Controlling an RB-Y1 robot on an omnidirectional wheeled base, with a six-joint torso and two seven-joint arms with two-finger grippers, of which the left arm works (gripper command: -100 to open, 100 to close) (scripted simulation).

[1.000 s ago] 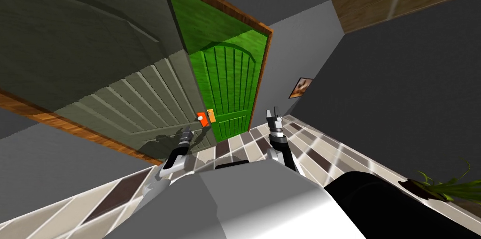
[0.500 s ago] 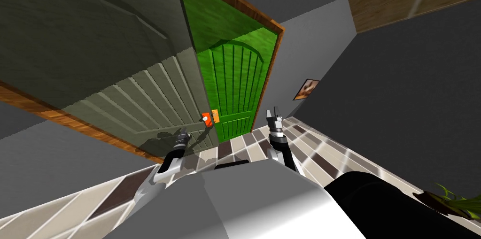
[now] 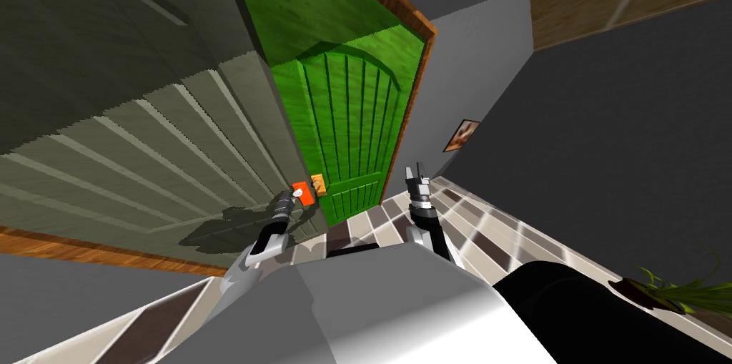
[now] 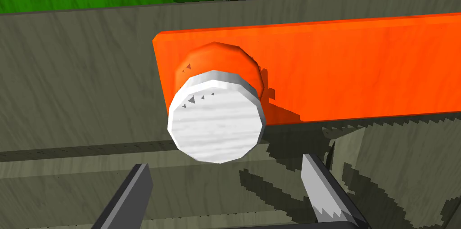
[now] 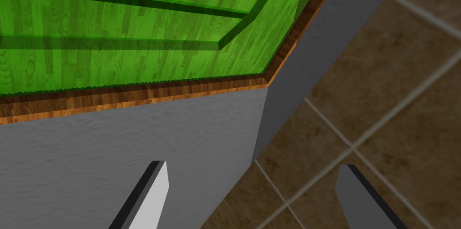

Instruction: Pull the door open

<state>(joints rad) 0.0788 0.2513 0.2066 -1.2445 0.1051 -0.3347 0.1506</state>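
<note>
A grey-green panelled door (image 3: 143, 159) stands shut at my left, with its free edge against the green door. Its handle is an orange plate (image 3: 305, 192) bearing a white round knob (image 3: 296, 194). In the left wrist view the knob (image 4: 216, 123) juts from the orange plate (image 4: 360, 64) just beyond my left gripper (image 4: 225, 164). That gripper is open, one finger to each side and short of the knob, touching nothing. In the head view my left gripper (image 3: 284, 204) sits just below the knob. My right gripper (image 3: 417, 174) is held up, open and empty, at the right; its fingers (image 5: 157, 181) are spread.
Beside the grey door stands a green door (image 3: 354, 131) in a brown frame, with a yellow wooden plate (image 3: 319, 184). A small picture (image 3: 461, 135) hangs on the dark wall at right. A potted plant (image 3: 672, 288) stands on the tiled floor (image 3: 465, 217).
My head view has swung, so the grey door now looms larger at left. Its orange plate and knob sit closer to my left gripper. The right arm has not moved.
</note>
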